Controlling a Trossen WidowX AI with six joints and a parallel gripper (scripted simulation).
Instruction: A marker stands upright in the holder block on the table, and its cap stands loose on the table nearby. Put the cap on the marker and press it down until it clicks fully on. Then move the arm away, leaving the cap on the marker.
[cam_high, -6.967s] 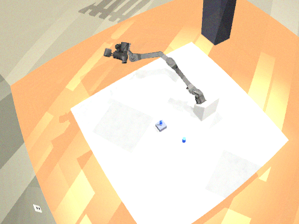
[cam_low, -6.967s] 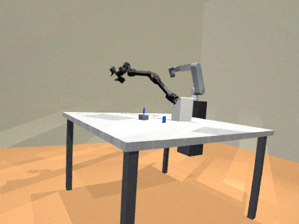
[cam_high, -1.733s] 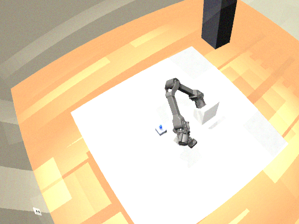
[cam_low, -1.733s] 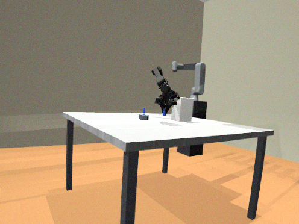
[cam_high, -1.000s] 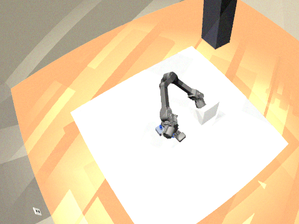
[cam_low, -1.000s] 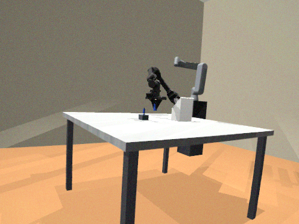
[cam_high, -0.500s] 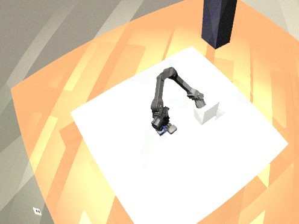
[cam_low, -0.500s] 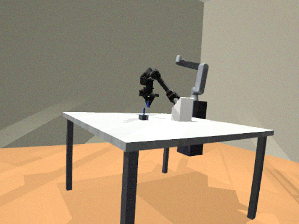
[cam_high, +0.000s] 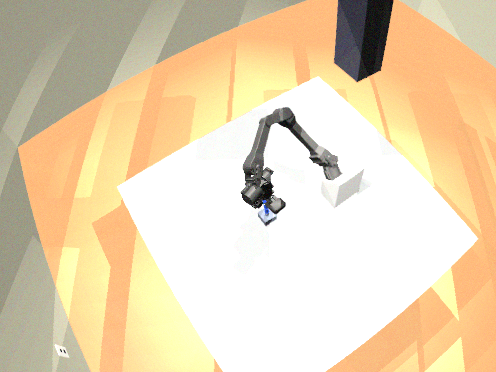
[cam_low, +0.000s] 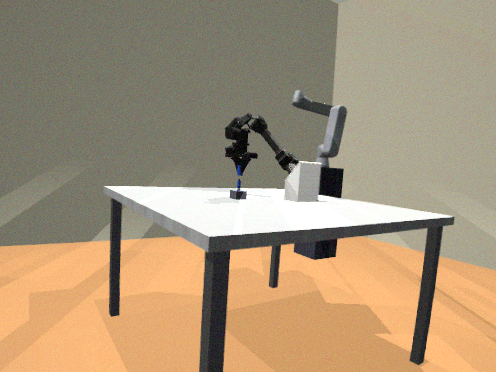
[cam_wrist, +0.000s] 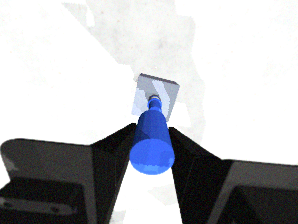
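The blue cap (cam_low: 239, 170) (cam_wrist: 152, 142) is held between the fingers of my gripper (cam_low: 239, 167) (cam_wrist: 152, 129), which is shut on it. The cap hangs about upright over the blue marker (cam_high: 266, 211) (cam_low: 239, 185) (cam_wrist: 155, 105). The marker stands upright in the dark holder block (cam_high: 268, 222) (cam_low: 238, 195) (cam_wrist: 172, 94). In the exterior view the cap's lower end is just above the marker's tip, with a very small gap. In the wrist view the cap hides the tip, so exact alignment cannot be told.
The holder block stands on the white table (cam_high: 320, 280) (cam_low: 300, 215). A white box-like block (cam_high: 344, 190) (cam_low: 303, 182) stands by the arm's base. Behind the table, a grey arm (cam_low: 336, 130) stands on a dark pedestal (cam_high: 361, 40) (cam_low: 332, 182).
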